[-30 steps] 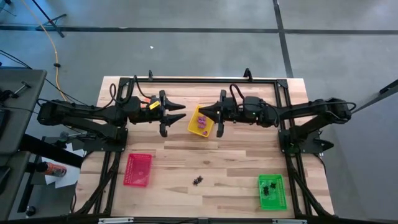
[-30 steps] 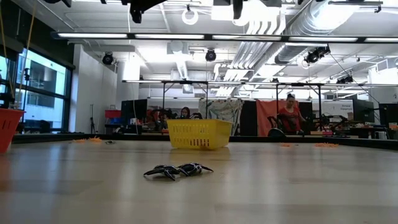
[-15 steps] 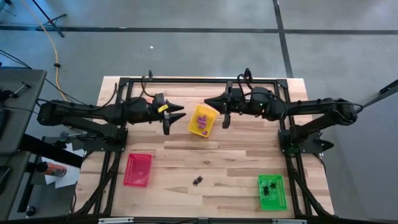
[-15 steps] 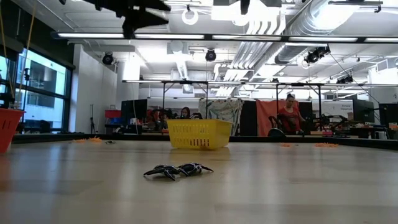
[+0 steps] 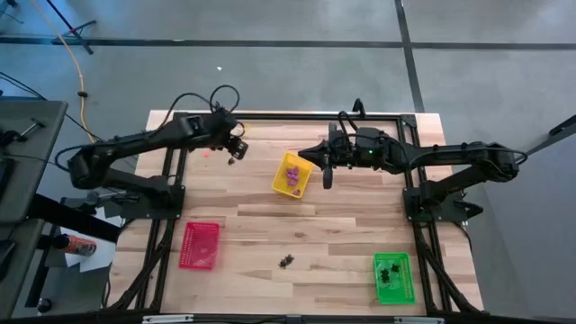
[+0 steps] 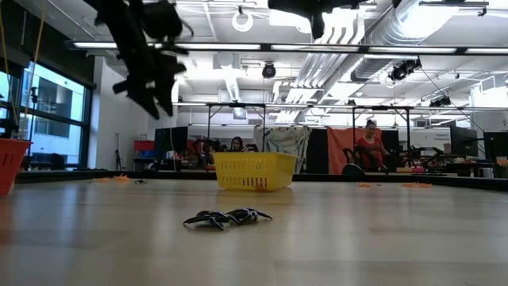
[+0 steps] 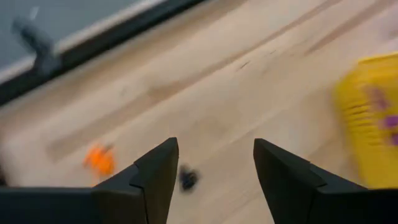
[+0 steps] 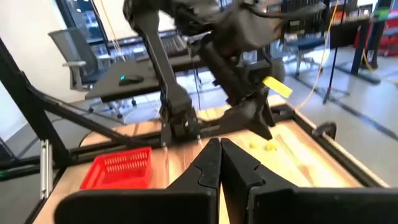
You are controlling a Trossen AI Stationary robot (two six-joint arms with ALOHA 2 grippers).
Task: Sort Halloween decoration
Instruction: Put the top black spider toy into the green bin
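Observation:
The Halloween decoration is tiny trinkets. A black cluster (image 5: 286, 261) (image 6: 226, 217) lies on the table's near middle. Purple ones (image 5: 292, 174) sit in the yellow tray (image 5: 282, 183). Black ones (image 5: 391, 269) sit in the green tray (image 5: 406, 281). An orange trinket (image 7: 99, 158) and a dark one (image 7: 188, 179) lie on the wood at the far left, under my left gripper (image 5: 236, 151) (image 7: 214, 180), which is open, points down and hovers above them. My right gripper (image 5: 304, 153) (image 8: 219, 155) is shut and hangs in the air at the yellow tray's far right corner.
A red tray (image 5: 200, 245) (image 8: 121, 167) sits near the left edge. More orange bits (image 6: 119, 179) lie along the far edge. A black frame rail (image 5: 288, 115) borders the far side. Bare wood spreads between the trays. People show in the room behind (image 6: 370, 147).
My left arm has swung away from the yellow tray toward the table's far left corner, and its gripper has tipped from level to pointing down, staying open. My right gripper has drawn back a little toward the far right. The trinkets and trays have stayed put.

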